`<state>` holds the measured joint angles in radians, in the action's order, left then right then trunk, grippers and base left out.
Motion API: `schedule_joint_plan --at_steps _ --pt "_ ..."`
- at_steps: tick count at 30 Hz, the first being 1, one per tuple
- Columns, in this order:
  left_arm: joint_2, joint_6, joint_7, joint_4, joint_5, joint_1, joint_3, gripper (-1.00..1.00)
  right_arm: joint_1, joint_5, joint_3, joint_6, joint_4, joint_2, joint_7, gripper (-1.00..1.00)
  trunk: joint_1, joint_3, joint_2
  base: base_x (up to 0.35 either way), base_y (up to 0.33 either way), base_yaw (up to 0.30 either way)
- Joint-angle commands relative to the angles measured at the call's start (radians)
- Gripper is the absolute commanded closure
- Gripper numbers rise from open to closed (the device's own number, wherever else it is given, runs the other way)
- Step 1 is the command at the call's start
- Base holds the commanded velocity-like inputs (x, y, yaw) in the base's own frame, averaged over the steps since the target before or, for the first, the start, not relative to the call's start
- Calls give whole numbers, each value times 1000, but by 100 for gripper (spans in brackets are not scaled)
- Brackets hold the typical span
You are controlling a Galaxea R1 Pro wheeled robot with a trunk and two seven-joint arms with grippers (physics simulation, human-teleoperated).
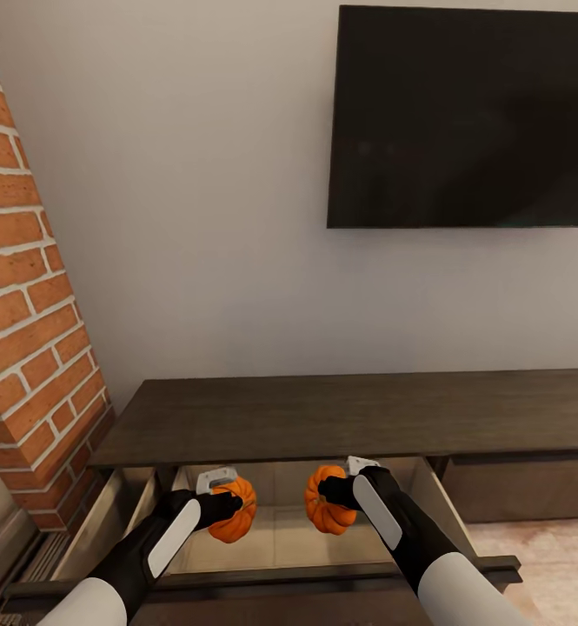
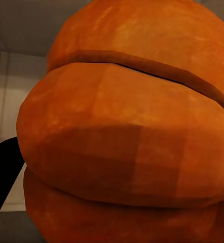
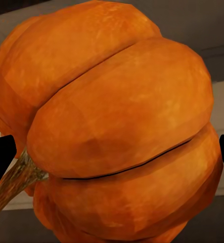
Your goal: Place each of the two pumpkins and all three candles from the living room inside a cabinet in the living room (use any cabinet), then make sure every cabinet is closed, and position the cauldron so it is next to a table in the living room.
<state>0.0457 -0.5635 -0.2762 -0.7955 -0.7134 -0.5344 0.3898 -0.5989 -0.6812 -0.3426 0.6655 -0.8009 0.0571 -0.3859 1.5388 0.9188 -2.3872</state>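
Each gripper, left and right, is clamped on a pumpkin over the cabinet's open drawer, fingertips mostly hidden behind the fruit.

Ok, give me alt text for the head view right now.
Both grippers hold an orange pumpkin each, left and right, over the open pale drawer of a long dark brown cabinet. A black TV hangs above, a brick column stands left.

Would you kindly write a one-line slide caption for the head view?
Each pincer, left and right, holds a pumpkin over the open drawer of the dark cabinet.
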Motion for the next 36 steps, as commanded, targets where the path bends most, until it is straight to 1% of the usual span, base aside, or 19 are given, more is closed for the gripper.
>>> schedule_joint_plan --at_steps 1,16,18,21,24,30,36 --pt "1 -1 -13 -2 -9 -1 5 100 -1 -11 -3 0 -1 0 -10 100 4 4 -8 0 0 0" --pt "0 -1 -24 -2 -8 -1 13 100 -1 -10 -3 -1 -1 0 -10 100 61 51 -113 0 0 0" --pt "0 -1 -24 -2 -8 -1 13 100 -1 -10 -3 -16 -1 0 -10 100 62 59 -113 0 0 0" --pt "0 -1 -24 -2 -8 -1 13 100 -1 -10 -5 -87 1 0 -13 100 63 71 -114 0 0 0" --pt "1 -1 -24 -2 -8 -1 14 100 -1 -11 -5 -117 1 0 -25 100 65 82 -115 0 0 0" --pt "-1 0 -26 -2 -8 -1 15 100 -1 -11 -6 -128 2 0 -49 100 67 105 -116 0 0 0" --pt "-1 3 -26 -2 -8 -1 12 100 -1 -9 -6 -129 2 0 -50 100 67 105 -116 0 0 0"
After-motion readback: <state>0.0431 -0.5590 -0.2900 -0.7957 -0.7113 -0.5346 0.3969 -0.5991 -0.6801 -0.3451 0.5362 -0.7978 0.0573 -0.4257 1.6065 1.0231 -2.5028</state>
